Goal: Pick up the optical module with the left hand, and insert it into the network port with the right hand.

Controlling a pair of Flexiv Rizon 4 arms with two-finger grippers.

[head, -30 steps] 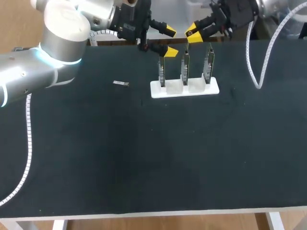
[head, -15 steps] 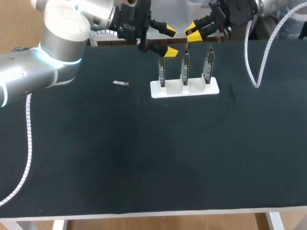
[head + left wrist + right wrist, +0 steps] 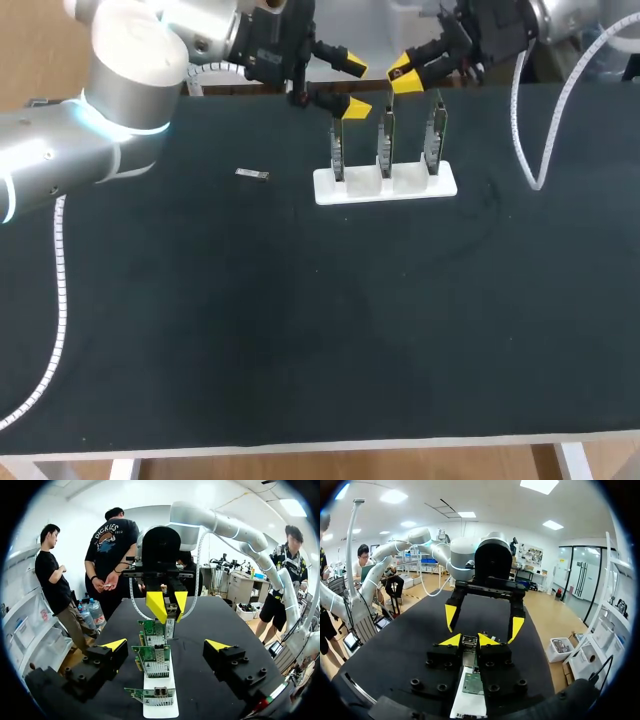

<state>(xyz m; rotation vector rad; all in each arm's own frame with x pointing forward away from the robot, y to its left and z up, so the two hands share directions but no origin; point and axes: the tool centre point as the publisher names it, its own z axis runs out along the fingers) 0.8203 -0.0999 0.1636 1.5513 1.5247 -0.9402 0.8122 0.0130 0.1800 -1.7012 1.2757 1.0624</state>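
Head view shows a white holder (image 3: pixel 385 186) on the matte black table (image 3: pixel 300 330), with three green circuit cards (image 3: pixel 385 135) upright in its slots. Just above the holder, the right gripper (image 3: pixel 403 72) pinches the small metal optical module (image 3: pixel 469 641) between its yellow tips. Beside the holder, the left gripper (image 3: pixel 352 86) is spread wide, grasping nothing. A silvery piece (image 3: pixel 253 174) lies left of the holder
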